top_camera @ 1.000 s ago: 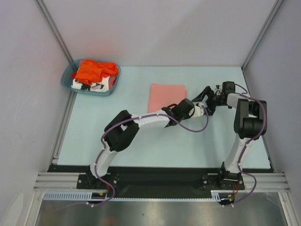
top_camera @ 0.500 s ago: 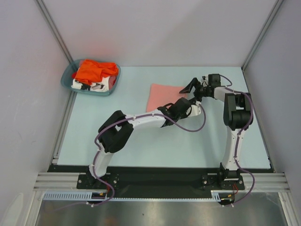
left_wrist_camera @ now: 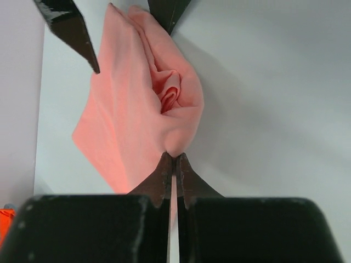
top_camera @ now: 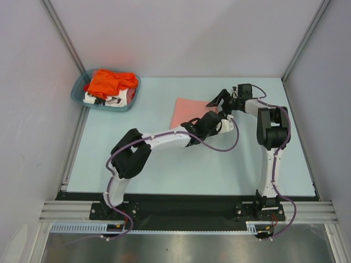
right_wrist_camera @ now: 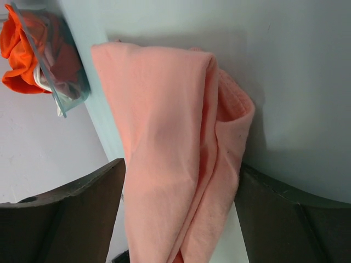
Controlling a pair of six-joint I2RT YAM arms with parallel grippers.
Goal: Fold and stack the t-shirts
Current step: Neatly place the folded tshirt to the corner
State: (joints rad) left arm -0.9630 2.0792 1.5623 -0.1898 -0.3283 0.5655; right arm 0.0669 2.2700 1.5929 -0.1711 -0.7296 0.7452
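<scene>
- the salmon-pink t-shirt [top_camera: 189, 109] lies folded into a rough rectangle on the pale table [top_camera: 164, 164], past the middle and well apart from the teal basket [top_camera: 77, 94] in the far left corner.
- the left gripper [left_wrist_camera: 174, 160] is pinched tight on the shirt's near right corner, with just a small peak of cloth caught between the tips.
- the right gripper [right_wrist_camera: 181, 164] stands wide, one finger on either side of the shirt's far right corner. it straddles the cloth but, as far as i can see, grips nothing yet.
- my guess at the step in hand: pass the lifted cloth from the left gripper to the right one.
- to do it well, i'd want the right fingers low enough to catch every layer before they close, because that edge is a bundle of rolled plies rather than one sheet.
- then the left gripper should open and back off as the right one closes, without dragging the folds underneath open.
- the cloth looks soft, matte and limp. it has a puckered tuck along the right side and rounded, puffy fold lines rather than crisp creases.
- the table is smooth and plain, so the shirt would probably slide if tugged sideways.
- the bright orange t-shirt [top_camera: 109, 82] is heaped, crumpled, in the basket on top of the white t-shirt with black print [top_camera: 107, 99]. both are unfolded.
</scene>
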